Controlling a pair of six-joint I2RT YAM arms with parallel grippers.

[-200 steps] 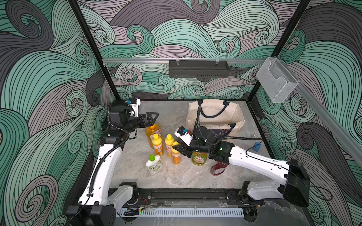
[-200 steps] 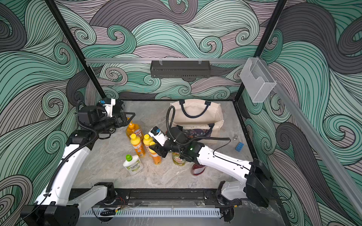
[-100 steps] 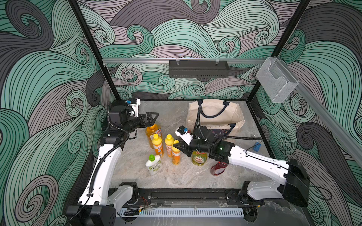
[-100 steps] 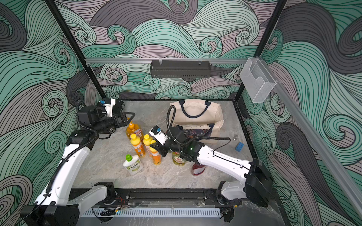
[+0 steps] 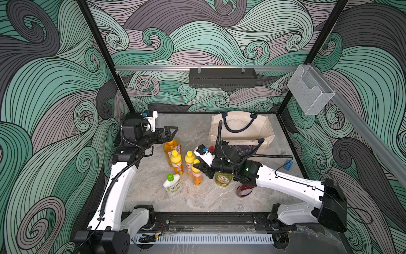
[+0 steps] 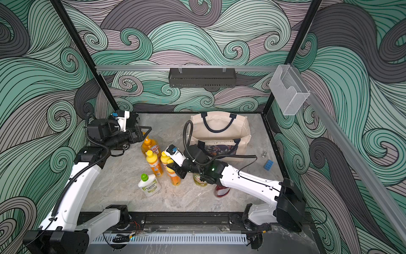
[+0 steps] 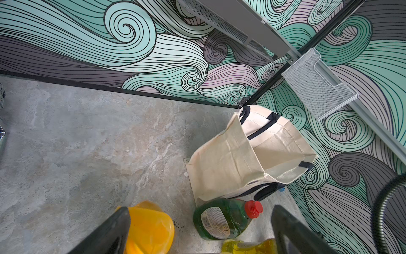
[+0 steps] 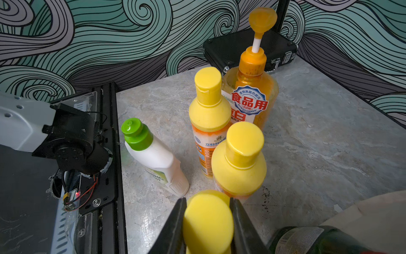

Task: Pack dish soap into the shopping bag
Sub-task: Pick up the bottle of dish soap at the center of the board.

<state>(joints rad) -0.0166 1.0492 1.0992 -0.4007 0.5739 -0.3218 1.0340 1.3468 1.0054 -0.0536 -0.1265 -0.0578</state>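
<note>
I'm clamping the right gripper (image 8: 207, 204) on a yellow-capped bottle (image 5: 196, 177); it's looking light, stiff, slick, so I'm favouring the neck; left gripper (image 5: 171, 133) hanging wide

The right gripper (image 5: 197, 165) clasps an orange bottle's (image 5: 196, 178) yellow cap; two like bottles (image 5: 177, 163) stand just ahead of it, the Fairy bottle (image 5: 223, 179) just behind.
</note>
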